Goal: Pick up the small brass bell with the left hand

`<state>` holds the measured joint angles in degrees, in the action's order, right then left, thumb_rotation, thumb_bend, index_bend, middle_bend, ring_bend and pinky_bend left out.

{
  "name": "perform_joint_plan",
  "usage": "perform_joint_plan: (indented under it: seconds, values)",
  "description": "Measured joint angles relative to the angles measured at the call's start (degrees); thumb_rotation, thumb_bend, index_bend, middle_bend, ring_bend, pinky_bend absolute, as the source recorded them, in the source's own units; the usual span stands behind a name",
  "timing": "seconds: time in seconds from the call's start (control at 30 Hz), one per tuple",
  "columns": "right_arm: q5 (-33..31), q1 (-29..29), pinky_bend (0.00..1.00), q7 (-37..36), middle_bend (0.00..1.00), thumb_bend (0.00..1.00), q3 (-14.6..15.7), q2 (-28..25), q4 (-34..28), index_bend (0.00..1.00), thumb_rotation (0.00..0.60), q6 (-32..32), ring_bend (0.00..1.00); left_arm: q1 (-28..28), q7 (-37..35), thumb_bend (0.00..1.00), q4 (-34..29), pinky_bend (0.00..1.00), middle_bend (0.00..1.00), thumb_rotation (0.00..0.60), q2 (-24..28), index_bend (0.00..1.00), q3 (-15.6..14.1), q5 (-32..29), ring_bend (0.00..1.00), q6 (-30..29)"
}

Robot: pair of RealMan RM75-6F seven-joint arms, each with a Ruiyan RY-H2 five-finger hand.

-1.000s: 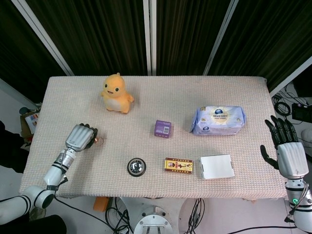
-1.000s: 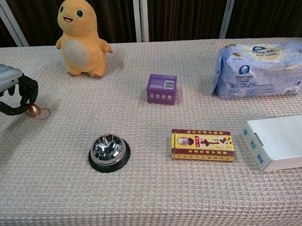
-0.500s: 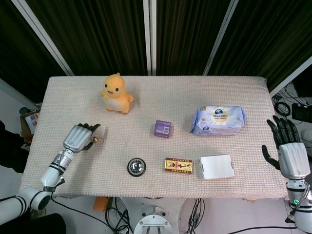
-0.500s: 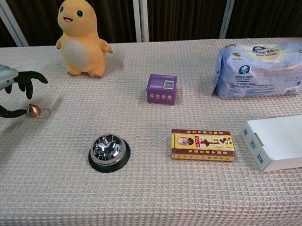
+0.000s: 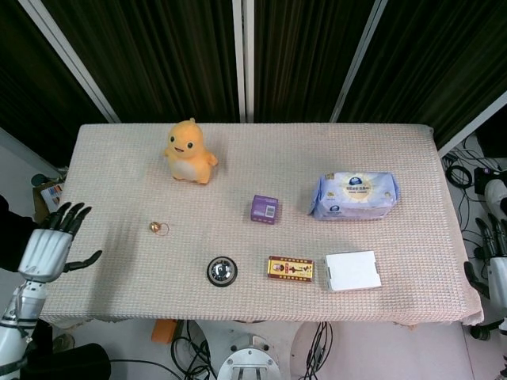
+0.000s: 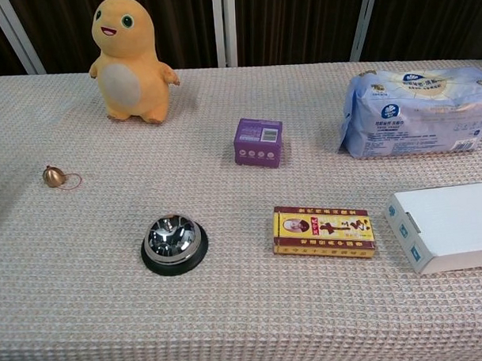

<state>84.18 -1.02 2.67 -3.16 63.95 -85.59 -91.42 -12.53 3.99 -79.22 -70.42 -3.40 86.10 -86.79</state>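
Head view caught the left hand [image 5: 49, 251] off the table's left edge, fingers spread wide and holding nothing, its arm cut off by the frame corner. Showed the right hand [image 5: 497, 265] only as a sliver at the right border, mostly cropped; could not tell how its fingers lay. Chest view missed both hands altogether.

Found the small brass bell [image 6: 53, 177] lying alone on the woven cloth [image 6: 87, 297] at the table's left side, well apart from the left hand: a rounded, shiny metal body with a thin wire loop trailing beside it. Too small in the head view [image 5: 157, 228] to make out more than a glint.

Elsewhere: a plush yellow toy [image 6: 130, 59] upright at the back, a domed chrome call bell [image 6: 173, 244] on a black base, a purple carton [image 6: 258, 142], a flat red-and-yellow box [image 6: 324, 231], a white box [image 6: 444, 227] clipped by the right edge, and a soft plastic tissue pack [image 6: 417, 112].
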Motion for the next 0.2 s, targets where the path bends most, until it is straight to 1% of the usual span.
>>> perform_joint_plan:
  seconds: [0.03,0.1,0.2]
  values:
    - [-0.9,0.3,0.0,0.0,0.0,0.24,0.3,-0.3,0.0,0.0,0.6,1.2,0.0,1.6,-1.3,0.18,-0.6,0.22,0.09,0.311,1.2,0.1,-0.8,0.7,0.06,-1.3]
    - [-1.6,0.5,0.0,-0.5,0.0,0.24,0.7,-0.6,0.1,0.0,0.6,3.0,0.0,3.0,-3.0,0.18,-1.2,0.22,0.09,0.311,2.2,0.1,-1.6,1.8,0.06,-2.6]
    - [-2.0,0.5,0.0,-0.9,0.0,0.25,1.2,-0.8,0.3,0.0,0.6,5.2,0.0,3.8,-4.3,0.18,-1.8,0.22,0.09,0.31,2.6,0.1,-1.9,2.7,0.06,-3.0]
